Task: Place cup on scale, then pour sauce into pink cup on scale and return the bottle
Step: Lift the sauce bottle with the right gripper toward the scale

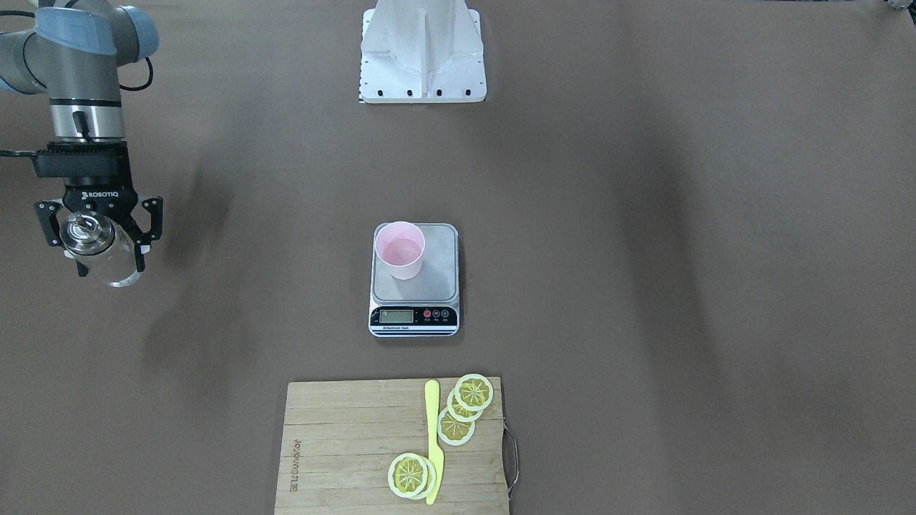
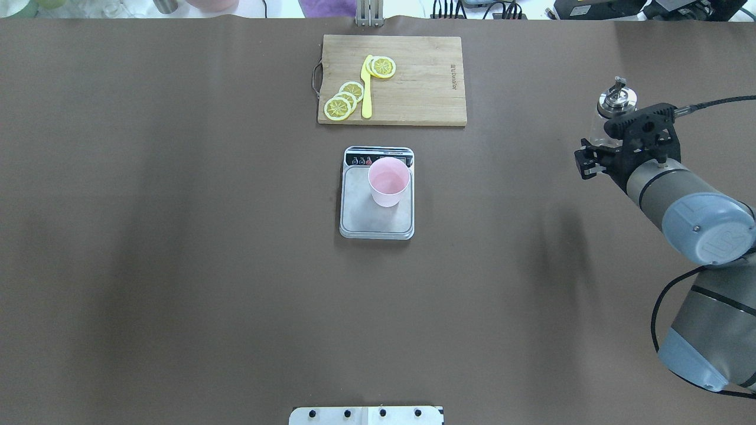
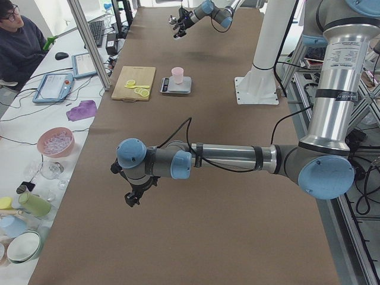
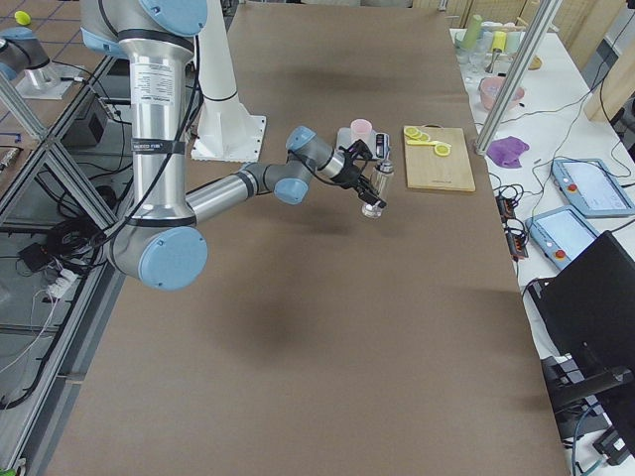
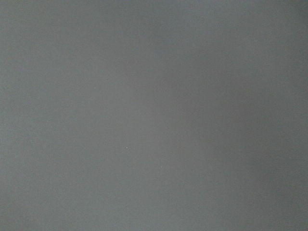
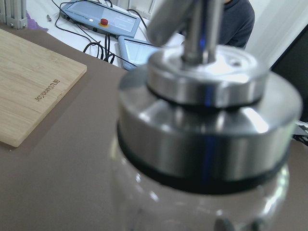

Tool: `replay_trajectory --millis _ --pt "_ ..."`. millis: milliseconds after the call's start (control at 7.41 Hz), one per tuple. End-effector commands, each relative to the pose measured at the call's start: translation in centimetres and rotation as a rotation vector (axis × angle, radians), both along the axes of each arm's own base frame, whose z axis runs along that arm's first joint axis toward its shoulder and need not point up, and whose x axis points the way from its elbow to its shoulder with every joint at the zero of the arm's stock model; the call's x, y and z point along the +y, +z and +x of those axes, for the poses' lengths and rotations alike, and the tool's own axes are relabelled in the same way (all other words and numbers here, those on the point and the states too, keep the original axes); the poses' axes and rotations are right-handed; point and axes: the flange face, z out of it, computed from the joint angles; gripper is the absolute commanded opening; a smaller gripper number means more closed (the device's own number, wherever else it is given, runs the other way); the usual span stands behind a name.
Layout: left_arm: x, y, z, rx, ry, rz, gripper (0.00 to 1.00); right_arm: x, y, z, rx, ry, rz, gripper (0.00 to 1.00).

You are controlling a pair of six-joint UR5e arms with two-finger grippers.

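The right gripper (image 1: 107,266) was clamped on the bottle (image 1: 99,243), a finger on either side of the glass, metal spout cap uppermost; it held the bottle out over the robot's right part of the table (image 1: 644,214), well apart from the scale (image 1: 433,280); the cup (image 1: 399,250) stood upright on the scale's steel plate, toward the robot's right side of it; beyond the scale, on the operators' side, lay a bamboo cutting board (image 1: 343,443) with lemon slices (image 1: 474,392) and a yellow knife (image 1: 432,436); the left gripper (image 3: 132,198) hung low over bare table at the robot's left, and I couldn't tell whether its fingers were apart or together.
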Motion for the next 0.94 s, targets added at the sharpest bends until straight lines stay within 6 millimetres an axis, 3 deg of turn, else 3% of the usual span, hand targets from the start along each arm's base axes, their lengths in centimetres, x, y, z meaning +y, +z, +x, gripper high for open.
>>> replay_trajectory --millis 0,270,540,810 --pt "0.0 -0.5 0.0 0.002 -0.015 -0.007 0.98 -0.4 -4.8 -4.5 0.112 0.027 0.009 0.0" --pt "0.0 -1.1 0.6 0.091 -0.021 -0.026 0.98 1.5 -8.0 -8.9 0.186 0.026 0.053 0.0" --pt "0.1 -1.0 0.6 0.097 -0.021 -0.033 0.98 3.0 -9.9 -12.0 0.267 0.018 0.073 0.0" --pt "0.1 -1.2 0.7 0.099 -0.031 -0.048 0.98 4.4 -10.3 -13.9 0.343 0.002 0.079 0.0"
